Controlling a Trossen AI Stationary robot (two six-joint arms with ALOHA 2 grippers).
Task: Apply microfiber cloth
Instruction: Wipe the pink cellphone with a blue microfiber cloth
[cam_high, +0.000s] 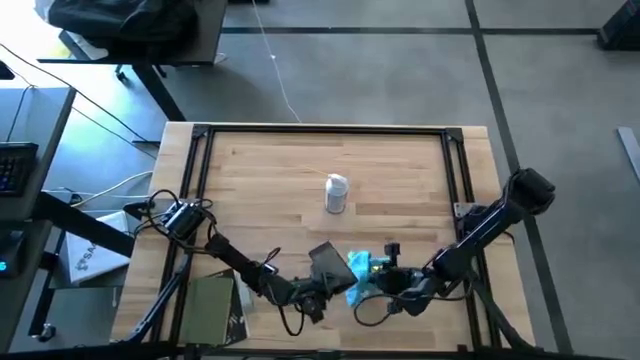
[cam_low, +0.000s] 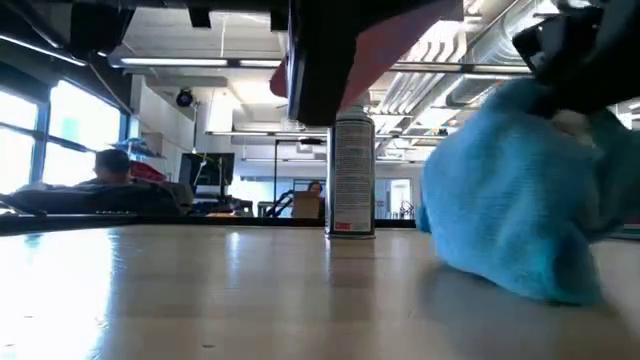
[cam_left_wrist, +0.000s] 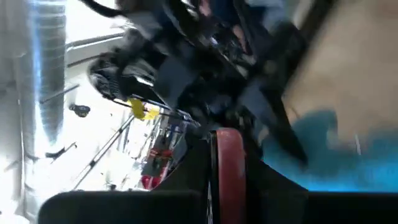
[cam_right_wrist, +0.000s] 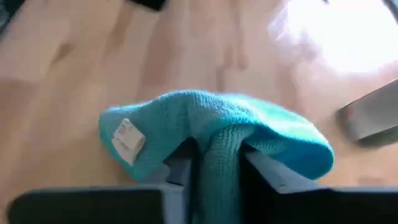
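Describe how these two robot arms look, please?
Both are slim, dark, jointed arms with black cables looping beside them. The left arm starts from a boxy black base; the right arm has a rounded joint housing. Each ends in flat dark jaws.

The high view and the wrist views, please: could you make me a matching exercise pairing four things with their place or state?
Things:
1. microfiber cloth
2. spray can
3. left gripper
4. white tag

Places or states:
A. stands upright mid-table
B. sewn on the cloth's edge
C. pinched between the right gripper's fingers
D. holds a dark flat object beside the cloth

Pairs: 1-C, 2-A, 3-D, 4-B
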